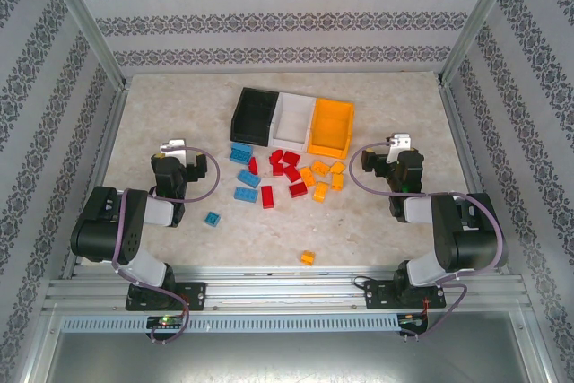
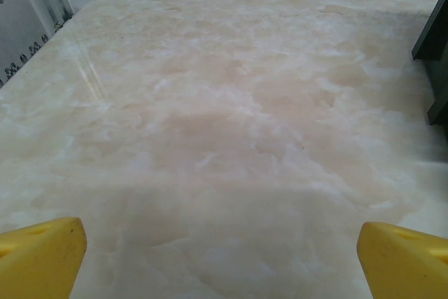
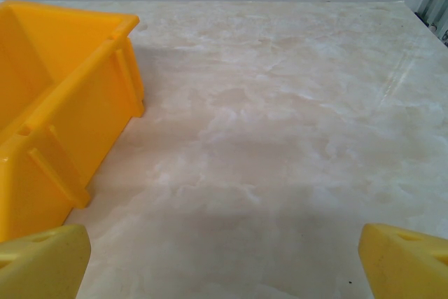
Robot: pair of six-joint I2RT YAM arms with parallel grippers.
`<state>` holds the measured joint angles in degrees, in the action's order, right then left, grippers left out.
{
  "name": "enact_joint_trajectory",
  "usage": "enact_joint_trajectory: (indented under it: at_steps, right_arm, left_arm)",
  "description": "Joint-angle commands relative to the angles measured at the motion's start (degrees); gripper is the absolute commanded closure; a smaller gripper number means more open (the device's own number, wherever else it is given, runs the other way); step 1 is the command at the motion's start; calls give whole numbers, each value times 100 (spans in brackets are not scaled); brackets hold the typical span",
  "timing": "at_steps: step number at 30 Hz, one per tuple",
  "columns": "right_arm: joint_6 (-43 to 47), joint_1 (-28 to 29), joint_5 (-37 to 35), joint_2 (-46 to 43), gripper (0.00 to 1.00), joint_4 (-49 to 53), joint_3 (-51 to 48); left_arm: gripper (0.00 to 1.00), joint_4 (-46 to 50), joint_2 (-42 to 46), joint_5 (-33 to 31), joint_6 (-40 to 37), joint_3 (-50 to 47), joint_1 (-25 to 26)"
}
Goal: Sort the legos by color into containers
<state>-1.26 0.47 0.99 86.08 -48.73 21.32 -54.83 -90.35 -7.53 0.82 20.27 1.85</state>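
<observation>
Blue, red and orange legos [image 1: 292,174] lie scattered just in front of the white bin [image 1: 294,132], itself between the black bin [image 1: 251,127] and the orange bin [image 1: 327,143]. The left gripper [image 1: 172,145] and the right gripper [image 1: 401,143] sit either side of it, both spread and empty.

The tabletop [image 2: 224,138] is smooth and marble-patterned, with a soft sheen. The orange bin [image 3: 56,103] is smooth moulded plastic, slightly glossy; the black bin [image 1: 254,116] and white bin [image 1: 294,119] look like the same plastic. The legos [image 1: 267,196] are shiny hard plastic. The left tool [image 2: 220,267] and right tool [image 3: 224,267] have fingers [image 2: 42,257] of dull, faintly grainy yellow plastic. The frame rails [image 1: 287,289] are bare brushed metal
</observation>
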Motion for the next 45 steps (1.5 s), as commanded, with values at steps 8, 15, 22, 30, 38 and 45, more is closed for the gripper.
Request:
enact_joint_trajectory:
  at_steps: [8,15,22,30,38,45]
  right_arm:
    - [42,-29,154,30,2,-187,88]
    - [-45,-126,291,41,2,-154,118]
    - [-195,-131,-76,-68,2,-132,100]
    - [-1541,-73,-1358,-1583,2,2978,1170]
    - [-2782,-63,922,-1727,2,5171,2339]
    - [-2150,1628,978,-1978,4,7505,3108]
  left_arm:
    - [0,-31,-53,88,-25,117,-44]
    - [0,-56,-49,-78,35,101,-44]
    - [0,-64,-49,-144,75,100,-45]
    - [0,380,444,-288,126,113,-88]
    - [0,4492,2029,-1253,1127,1828,-97]
    - [0,7219,3006,496,2245,2827,82]
